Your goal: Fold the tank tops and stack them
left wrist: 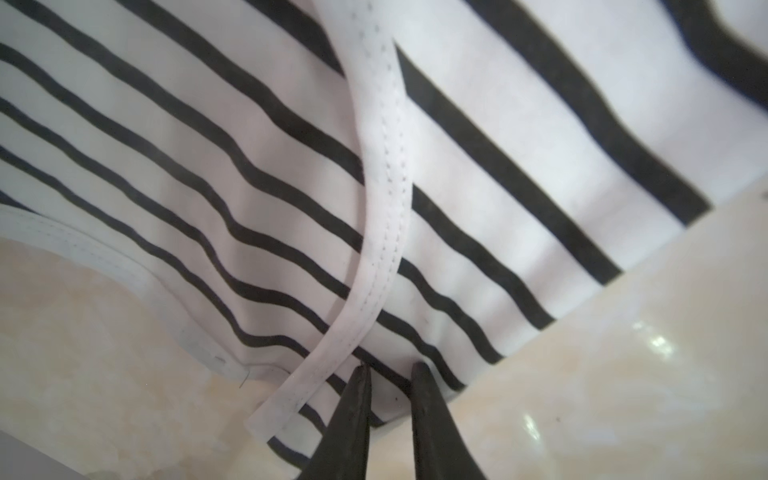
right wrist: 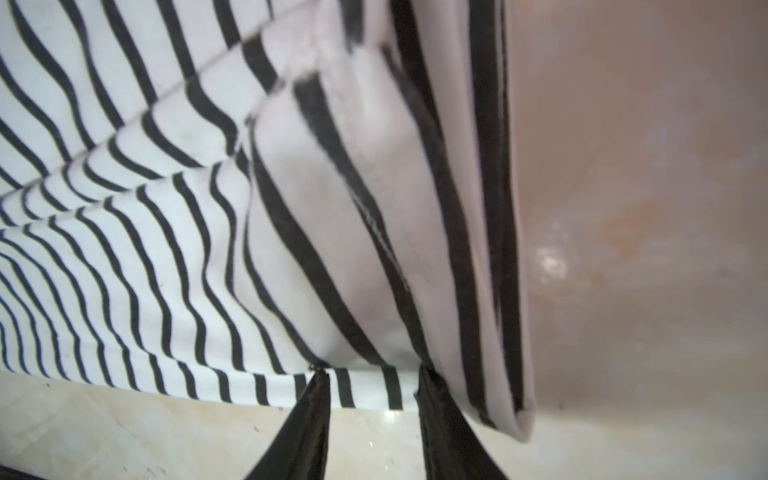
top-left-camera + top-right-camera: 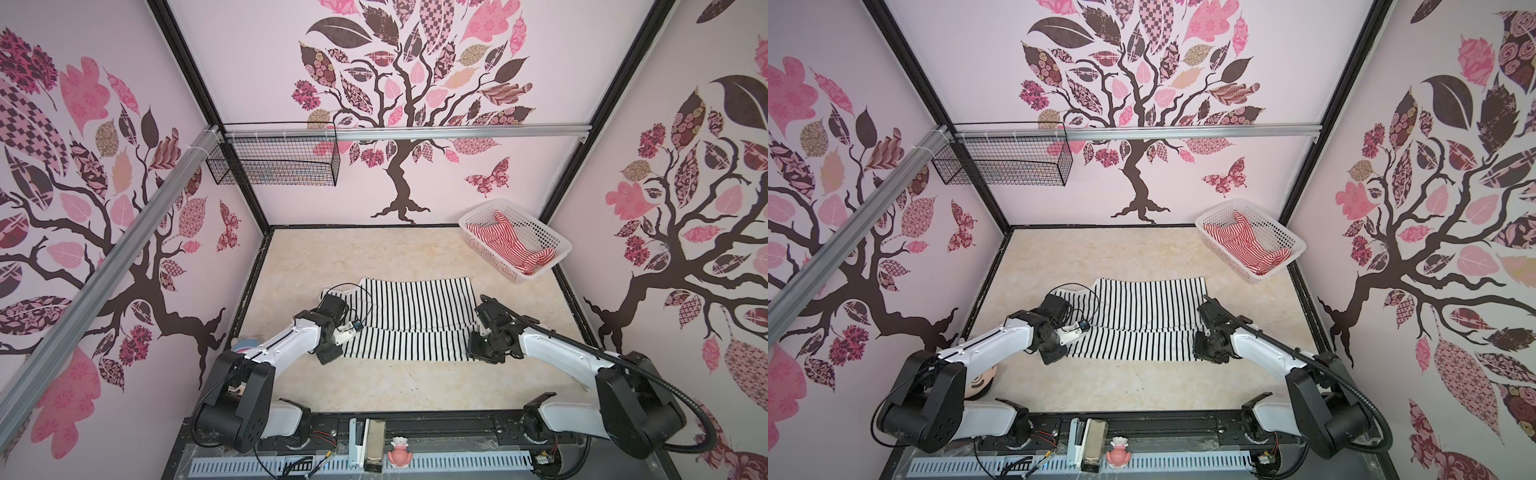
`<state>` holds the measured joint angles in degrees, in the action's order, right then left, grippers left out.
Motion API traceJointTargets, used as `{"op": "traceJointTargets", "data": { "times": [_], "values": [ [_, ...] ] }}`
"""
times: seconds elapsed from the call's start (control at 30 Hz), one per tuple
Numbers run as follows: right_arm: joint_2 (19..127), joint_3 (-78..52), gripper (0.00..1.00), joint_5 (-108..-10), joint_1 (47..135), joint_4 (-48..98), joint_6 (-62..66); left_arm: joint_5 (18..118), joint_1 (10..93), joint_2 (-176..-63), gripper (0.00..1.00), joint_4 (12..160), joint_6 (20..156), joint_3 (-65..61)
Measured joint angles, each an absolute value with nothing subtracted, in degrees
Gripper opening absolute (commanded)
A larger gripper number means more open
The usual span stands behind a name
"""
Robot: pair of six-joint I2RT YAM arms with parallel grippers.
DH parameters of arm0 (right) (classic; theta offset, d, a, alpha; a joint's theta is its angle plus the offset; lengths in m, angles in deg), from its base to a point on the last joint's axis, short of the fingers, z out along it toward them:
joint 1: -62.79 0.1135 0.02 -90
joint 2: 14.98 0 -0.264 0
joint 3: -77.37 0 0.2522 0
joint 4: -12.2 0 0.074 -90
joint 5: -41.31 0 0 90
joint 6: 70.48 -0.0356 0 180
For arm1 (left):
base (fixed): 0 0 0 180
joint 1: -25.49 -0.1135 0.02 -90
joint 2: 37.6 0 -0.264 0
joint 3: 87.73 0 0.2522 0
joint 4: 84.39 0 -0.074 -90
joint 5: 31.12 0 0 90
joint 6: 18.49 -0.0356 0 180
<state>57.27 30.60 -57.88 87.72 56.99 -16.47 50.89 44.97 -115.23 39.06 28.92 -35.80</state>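
Black-and-white striped soft tank top (image 3: pixel 415 307), part-folded.
Hem at right gripper (image 2: pixel 372 370), fingers apart; left gripper (image 1: pixel 391 365) hold unclear: uneven release may skew fold.

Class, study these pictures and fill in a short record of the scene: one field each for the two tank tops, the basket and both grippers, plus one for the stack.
Black-and-white tank top: spread on the table, a crease running across it.
Basket: white, perforated, at the table's far right corner.
Red-and-white tank top: crumpled inside the basket, unfolded.
Left gripper: at the striped top's white-trimmed end, jaws narrowly apart; grip unclear.
Right gripper: at the opposite edge, jaws apart.
Stack: not yet begun.
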Motion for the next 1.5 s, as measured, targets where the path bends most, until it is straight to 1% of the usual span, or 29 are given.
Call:
{"op": "traceJointTargets", "data": {
  "times": [0.1,0.2,0.23,0.27,0.33,0.43,0.53,0.73,0.9,1.07,1.27,1.33,1.43,1.5],
  "values": [
    [54.78,29.24,0.56,-58.23,88.42,62.12,-16.84,51.22,44.95,-113.94,0.25,36.35,27.63,-35.77],
    [53.33,23.89,0.62,-56.72,88.79,65.95,-16.75,51.24,44.62,-113.06,0.32,34.32,27.31,-34.40],
    [53.22,21.46,0.62,-56.00,88.90,66.32,-16.62,51.26,44.54,-113.11,0.37,34.06,27.44,-33.17],
    [53.33,19.16,0.64,-55.26,88.92,66.23,-16.49,51.29,44.43,-113.22,0.46,34.30,27.66,-31.60],
    [54.34,15.14,0.65,-53.90,88.92,65.69,-16.10,51.44,44.30,-113.98,0.57,35.65,29.34,-27.88],
    [59.41,8.98,0.65,-52.24,88.16,64.27,-15.03,52.18,43.90,-118.31,0.59,39.72,32.68,-20.19],
    [66.51,3.47,0.64,-51.76,85.27,61.88,-13.78,54.17,43.38,-126.51,0.60,42.69,36.51,-10.77],
    [81.31,-9.38,0.60,-50.82,77.36,59.30,-10.87,57.82,42.05,-142.53,0.60,44.77,42.26,4.94],
    [90.91,-17.69,0.55,-51.74,72.99,58.36,-8.86,60.49,41.11,-152.45,0.61,43.04,43.94,13.64],
    [97.03,-21.91,0.51,-53.12,70.63,58.39,-7.27,62.69,39.99,-156.32,0.60,41.57,44.77,15.59],
    [100.98,-23.70,0.50,-54.01,69.88,58.43,-6.48,64.99,39.03,-158.26,0.58,40.83,45.49,17.10],
    [102.29,-24.37,0.50,-54.08,69.88,58.08,-5.93,65.67,38.90,-159.40,0.55,41.07,45.99,17.99],
    [103.63,-25.56,0.49,-54.78,70.13,58.21,-5.89,66.48,38.88,-161.06,0.41,40.72,46.61,19.28],
    [104.52,-25.88,0.48,-55.37,70.13,58.17,-5.87,67.09,38.85,-161.87,0.35,40.33,46.76,20.00]
  ]
}}
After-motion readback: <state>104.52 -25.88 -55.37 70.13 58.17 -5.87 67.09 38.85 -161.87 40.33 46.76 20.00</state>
